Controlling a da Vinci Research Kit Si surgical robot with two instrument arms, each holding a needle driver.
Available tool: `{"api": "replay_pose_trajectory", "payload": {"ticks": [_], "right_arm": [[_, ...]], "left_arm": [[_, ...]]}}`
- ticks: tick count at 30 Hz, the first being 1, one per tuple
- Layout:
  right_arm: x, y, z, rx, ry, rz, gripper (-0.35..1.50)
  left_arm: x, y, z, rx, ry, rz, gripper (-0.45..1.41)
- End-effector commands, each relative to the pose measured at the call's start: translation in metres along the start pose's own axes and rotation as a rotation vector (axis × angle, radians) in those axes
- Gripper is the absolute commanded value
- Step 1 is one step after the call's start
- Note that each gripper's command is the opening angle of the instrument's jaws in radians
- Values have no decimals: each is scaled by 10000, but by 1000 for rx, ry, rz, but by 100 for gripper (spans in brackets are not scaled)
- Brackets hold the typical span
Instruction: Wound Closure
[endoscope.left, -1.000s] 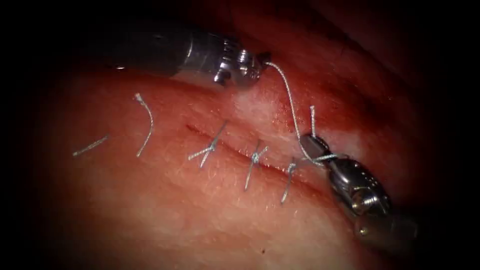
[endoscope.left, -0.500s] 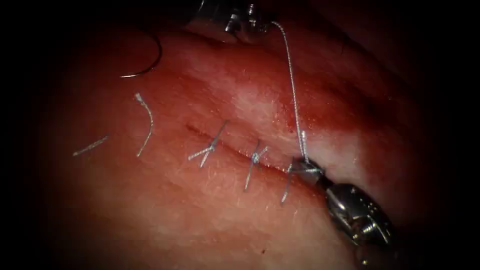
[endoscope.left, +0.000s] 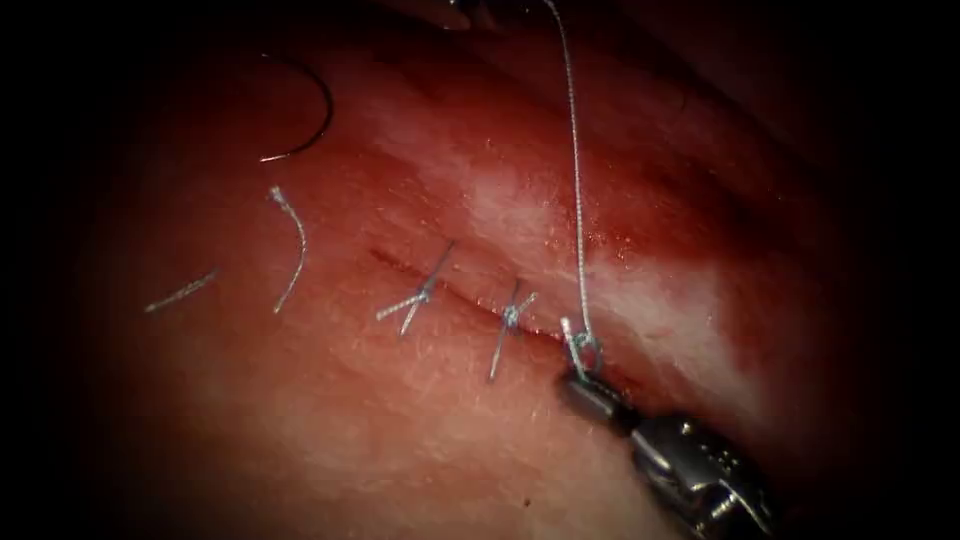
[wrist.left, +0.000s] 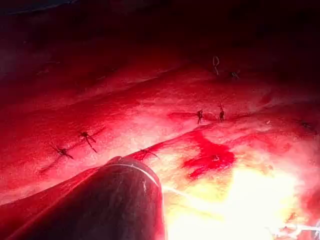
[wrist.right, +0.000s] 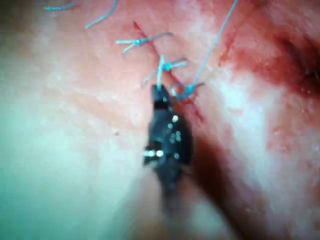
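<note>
L tool (endoscope.left: 470, 8) mostly cut off

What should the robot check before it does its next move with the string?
1. Right tool shut on the short thread end at the knot: ok.
2. Long thread runs taut and straight from the knot up toward the left tool: ok.
3. Left tool's hold on the thread: cannot tell, its tip lies past the endoscope view's upper edge.
4. Needle lies free on the tissue, left of the cut, held by neither tool: ok.
5. Two finished stitches sit across the cut: ok.
6. Knot seated on the cut: not yet, its loop still stands open.
</note>
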Motion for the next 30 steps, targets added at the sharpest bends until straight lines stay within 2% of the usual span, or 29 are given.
{"api": "replay_pose_trajectory", "payload": {"ticks": [1,4,8,13,30], "right_arm": [[-9,-3,7,27,14,-73,-35],[-9,-7,9,80,47,-173,-35],[-11,-13,8,115,57,-183,-35],[-13,-31,1,126,59,-199,-35],[-19,-59,-18,111,69,-281,-35]], "left_arm": [[5,-2,8,7,3,4,-45],[4,-13,20,11,7,-1,-45],[3,-17,27,17,4,-2,-45],[-2,-22,33,19,1,-2,-45],[-28,-37,74,43,-25,-23,-45]]}}
